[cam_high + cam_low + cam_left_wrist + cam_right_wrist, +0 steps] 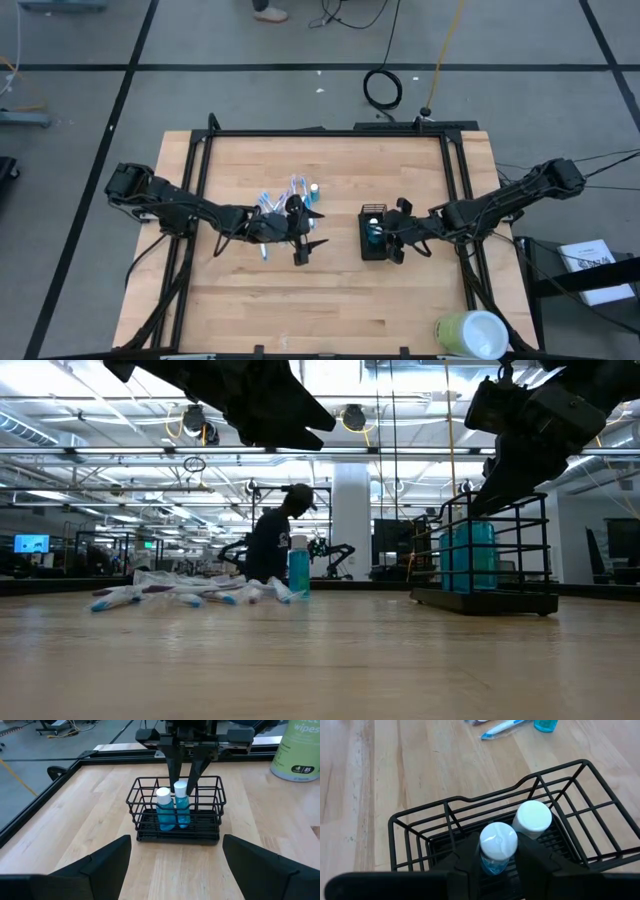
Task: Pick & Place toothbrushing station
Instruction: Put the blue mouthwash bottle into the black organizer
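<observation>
The left gripper point(308, 243) hovers with fingers spread wide and empty; the pile of toothbrushes point(275, 205) lies just behind it, one small bottle point(314, 190) standing at the pile's far edge. These brushes look light, slim and slippery in their wrappers, so a pinch across the middle of a handle seems safest. To its right, the right gripper point(498, 865) reaches down into the wire holder point(420, 827), fingers closed around the neck of a blue bottle point(496, 845) beside a second bottle point(532, 818). Rigid, smooth plastic; gripping under the cap should hold.
</observation>
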Available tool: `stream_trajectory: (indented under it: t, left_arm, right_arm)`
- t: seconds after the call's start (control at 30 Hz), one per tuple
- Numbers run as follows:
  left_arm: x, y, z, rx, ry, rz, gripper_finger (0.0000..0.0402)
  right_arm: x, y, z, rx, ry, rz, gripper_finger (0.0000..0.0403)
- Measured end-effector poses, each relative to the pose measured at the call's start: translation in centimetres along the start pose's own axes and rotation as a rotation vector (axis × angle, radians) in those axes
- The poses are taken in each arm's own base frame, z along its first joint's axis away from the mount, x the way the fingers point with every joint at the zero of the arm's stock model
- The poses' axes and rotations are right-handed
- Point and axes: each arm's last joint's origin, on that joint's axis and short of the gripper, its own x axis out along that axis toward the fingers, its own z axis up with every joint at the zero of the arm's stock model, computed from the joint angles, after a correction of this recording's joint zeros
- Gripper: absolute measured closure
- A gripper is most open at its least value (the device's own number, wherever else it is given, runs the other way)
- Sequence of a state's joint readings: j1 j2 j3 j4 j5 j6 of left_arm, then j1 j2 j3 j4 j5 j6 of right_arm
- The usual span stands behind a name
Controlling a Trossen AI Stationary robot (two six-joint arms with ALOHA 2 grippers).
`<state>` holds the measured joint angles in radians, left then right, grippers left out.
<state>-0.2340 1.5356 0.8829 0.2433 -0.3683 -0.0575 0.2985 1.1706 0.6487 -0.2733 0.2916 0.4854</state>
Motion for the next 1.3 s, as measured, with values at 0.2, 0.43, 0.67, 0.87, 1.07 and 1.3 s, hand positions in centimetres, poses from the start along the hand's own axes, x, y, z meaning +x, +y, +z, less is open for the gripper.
stream_trajectory:
  t: [0.2,0.43,0.67,0.87,1.07,1.3]
  left_arm:
    - [0.0,0.0,-0.1,0.002,0.006,0.000,0.0078]
    - [0.0,0.0,-0.1,0.010,0.006,0.001,0.0078]
    - [0.0,0.0,0.2,0.018,-0.018,0.000,0.0078]
    - [0.0,0.1,0.2,0.028,-0.022,0.010,0.0078]
    - [0.1,0.2,0.2,0.036,-0.019,0.016,0.0078]
    - [0.2,0.6,0.1,0.056,-0.014,0.074,0.0078]
  right_arm:
    - [0.0,0.1,0.1,0.005,-0.013,0.009,0.0275]
    - [-0.2,0.1,0.2,0.016,-0.021,0.019,0.0246]
    - [-1.9,-0.1,0.5,0.033,-0.048,0.113,0.0251]
    - [-3.6,-0.1,1.4,0.035,-0.166,0.177,0.0252]
    - [-4.8,0.0,2.5,-0.033,-0.310,0.218,0.0253]
    - [-6.7,0.3,4.3,-0.155,-0.553,0.251,0.0254]
